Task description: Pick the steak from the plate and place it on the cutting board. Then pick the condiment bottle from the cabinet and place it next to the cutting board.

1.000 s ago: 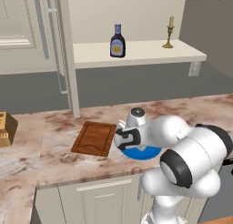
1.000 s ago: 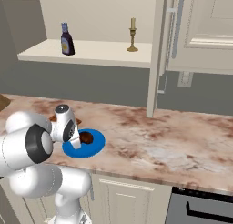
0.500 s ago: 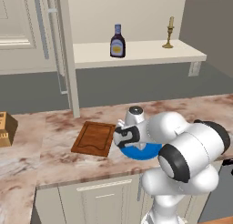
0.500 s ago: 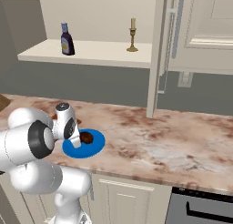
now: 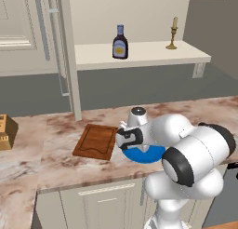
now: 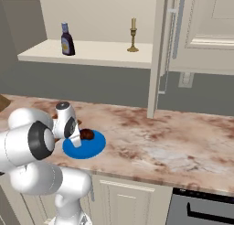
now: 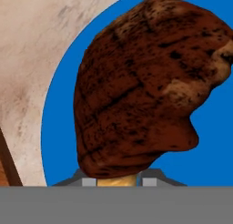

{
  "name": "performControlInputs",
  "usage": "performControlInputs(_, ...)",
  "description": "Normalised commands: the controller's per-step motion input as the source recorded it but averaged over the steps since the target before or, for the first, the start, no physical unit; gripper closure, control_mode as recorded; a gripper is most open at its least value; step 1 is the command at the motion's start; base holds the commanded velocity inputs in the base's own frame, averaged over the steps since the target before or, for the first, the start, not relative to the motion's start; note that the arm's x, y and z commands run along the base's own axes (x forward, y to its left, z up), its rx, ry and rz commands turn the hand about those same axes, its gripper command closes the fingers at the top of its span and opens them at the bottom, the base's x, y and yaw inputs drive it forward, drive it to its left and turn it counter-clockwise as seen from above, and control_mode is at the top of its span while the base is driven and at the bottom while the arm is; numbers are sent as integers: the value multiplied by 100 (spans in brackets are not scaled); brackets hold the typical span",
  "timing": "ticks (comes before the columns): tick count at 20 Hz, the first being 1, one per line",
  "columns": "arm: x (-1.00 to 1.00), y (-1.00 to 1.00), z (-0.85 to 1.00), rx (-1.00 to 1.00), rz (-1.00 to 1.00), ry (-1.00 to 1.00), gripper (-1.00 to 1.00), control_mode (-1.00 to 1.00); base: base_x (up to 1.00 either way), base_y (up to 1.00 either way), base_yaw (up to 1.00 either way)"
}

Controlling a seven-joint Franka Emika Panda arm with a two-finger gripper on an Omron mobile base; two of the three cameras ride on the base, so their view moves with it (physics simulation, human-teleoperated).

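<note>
Dark-brown charred steak (image 7: 145, 82) is in gripper just above blue plate (image 7: 63, 127).

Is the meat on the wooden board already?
No, the steak is in the gripper just above the blue plate, and the cutting board beside it holds nothing.

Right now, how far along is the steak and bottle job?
Nothing looks finished yet. The steak is just above the plate, with the gripper holding its bone end. The cutting board is bare. The condiment bottle stands on the cabinet shelf, untouched.
</note>
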Motion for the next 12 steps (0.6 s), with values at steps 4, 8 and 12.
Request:
performControlInputs(4, -2, 3, 13, -1, 0, 0, 100, -100, 0, 0, 0)
performControlInputs(8, -2, 8, 25, -3, 0, 0, 100, -100, 0, 0, 0)
performControlInputs(12, -1, 16, 25, -1, 0, 0, 100, -100, 0, 0, 0)
